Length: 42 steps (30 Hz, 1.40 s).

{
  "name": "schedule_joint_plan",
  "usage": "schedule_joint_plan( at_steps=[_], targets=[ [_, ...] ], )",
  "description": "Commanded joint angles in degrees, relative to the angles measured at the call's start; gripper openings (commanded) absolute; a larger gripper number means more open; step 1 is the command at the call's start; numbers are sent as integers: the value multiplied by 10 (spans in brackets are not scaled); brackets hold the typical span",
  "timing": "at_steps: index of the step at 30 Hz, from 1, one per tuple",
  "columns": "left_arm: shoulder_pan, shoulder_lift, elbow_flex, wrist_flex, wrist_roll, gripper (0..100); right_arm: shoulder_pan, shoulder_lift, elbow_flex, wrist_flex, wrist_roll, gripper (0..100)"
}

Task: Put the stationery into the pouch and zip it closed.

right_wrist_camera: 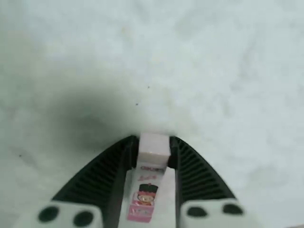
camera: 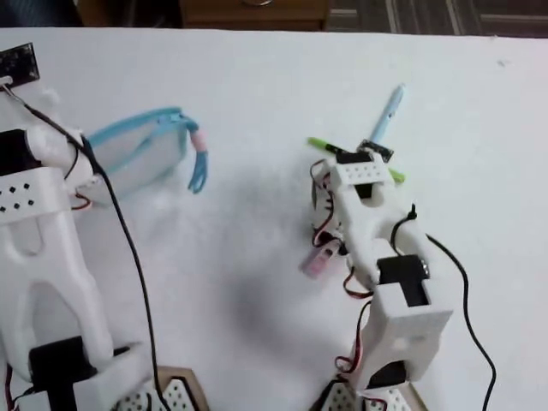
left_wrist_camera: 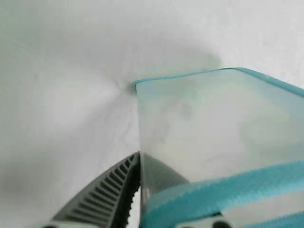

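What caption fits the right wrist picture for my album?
Right gripper pinching a pink-and-white eraser, white table beyond.

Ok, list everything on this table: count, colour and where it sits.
pouch: one, clear with blue trim, far left of the table, its edge clamped by the left gripper
pull tab: one, pink and blue, hanging at the pouch's end nearest the table's middle
eraser: one, pink and white, held between the right gripper's fingers, mid-table
blue pen: one, light blue, lying beyond the right arm
green pen: one, bright green, beside the blue pen, partly hidden by the right arm
black object: one, far left edge, cannot tell what it is
table: one, white
left gripper: grey fingers, shut on the pouch
right gripper: black fingers, shut on the eraser
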Motion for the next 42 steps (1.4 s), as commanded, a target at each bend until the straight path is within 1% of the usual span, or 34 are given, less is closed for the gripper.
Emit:
schedule_joint_plan(
  at_steps=[1, 5, 7, 9, 11, 13, 15, 20, 22, 25, 28, 30, 36, 42],
  targets=[
    [-3, -23, -4, -2, 2, 24, -4, -61, -16, 18, 3, 22],
    [-3, -23, -4, -2, 2, 24, -6, -179, -62, 62, 4, 17],
    [-3, -23, -4, -2, 2, 24, -9, -247, -97, 73, 25, 17],
    [-3, -23, -4, -2, 2, 24, -20, -319, -139, 69, 37, 17],
    [-3, -23, -4, -2, 2, 24, -48, -381, -189, 48, 38, 17],
    [-3, -23, -4, -2, 2, 24, -94, -434, -227, 0, 38, 17],
    [-2, -23, -4, -2, 2, 24, -151, -471, -244, -70, 38, 17],
    [-1, -23, -4, -2, 2, 24, -290, -481, -244, -255, 40, 17],
    [-1, -23, -4, -2, 2, 24, -327, -454, -236, -313, 74, 17],
    [-1, -23, -4, -2, 2, 24, -364, -399, -200, -423, 162, 17],
    [-1, -23, -4, -3, 2, 24, -385, -349, -151, -530, 227, 17],
    [-1, -23, -4, -4, 2, 24, -390, -326, -120, -568, 247, 17],
    [-3, -23, -4, -3, 2, 24, -372, -318, -50, -598, 250, 17],
    [-2, -23, -4, -4, 2, 24, -349, -342, -10, -600, 252, 17]
  ],
)
